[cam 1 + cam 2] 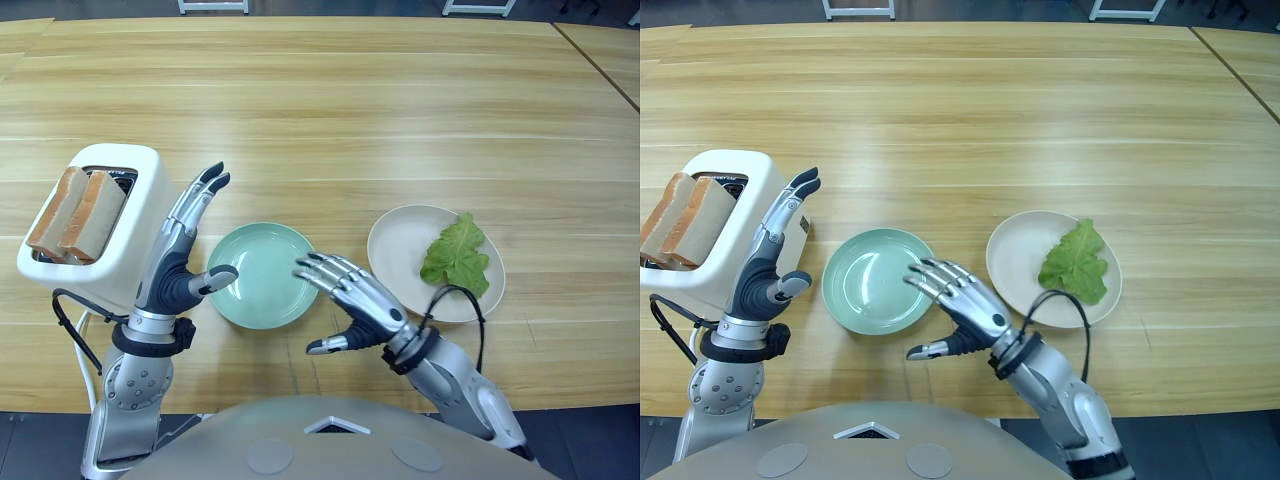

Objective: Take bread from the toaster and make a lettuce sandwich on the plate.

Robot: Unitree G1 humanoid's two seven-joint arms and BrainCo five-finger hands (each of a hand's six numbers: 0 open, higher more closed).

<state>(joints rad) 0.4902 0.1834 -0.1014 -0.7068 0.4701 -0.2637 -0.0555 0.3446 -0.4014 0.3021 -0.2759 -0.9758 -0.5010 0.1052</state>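
The wooden table (pixel 400 100) spreads wide across the whole scene, pale planks running side to side; on its near left sits the white toaster (pixel 145 215), tilted a little in the view, its white cord (pixel 70 322) looping down off the front edge; toward the near right lies the beige plate (pixel 400 250), and just left of it, close but apart, the green plate (pixel 262 235), both flat on the wood; now the hands: the left hand (pixel 178 272) stands upright between the toaster and the green plate, right beside the toaster's side wall, fingers stretched straight up and away, thumb poking out over the green plate's left rim, open and holding nothing; the right hand (pixel 357 300) hangs at the green plate's near right edge, in the gap between the two plates, fingers fanned out toward the left, thumb low near the table's front, open too and gripping nothing; the lettuce leaf (pixel 458 258) lies on the right half of the beige plate, crinkled and green, its tip at the far rim; and the bread, two slices (pixel 78 213), stands side by side in the toaster's slots, tops well clear of the casing, neither hand touching them.
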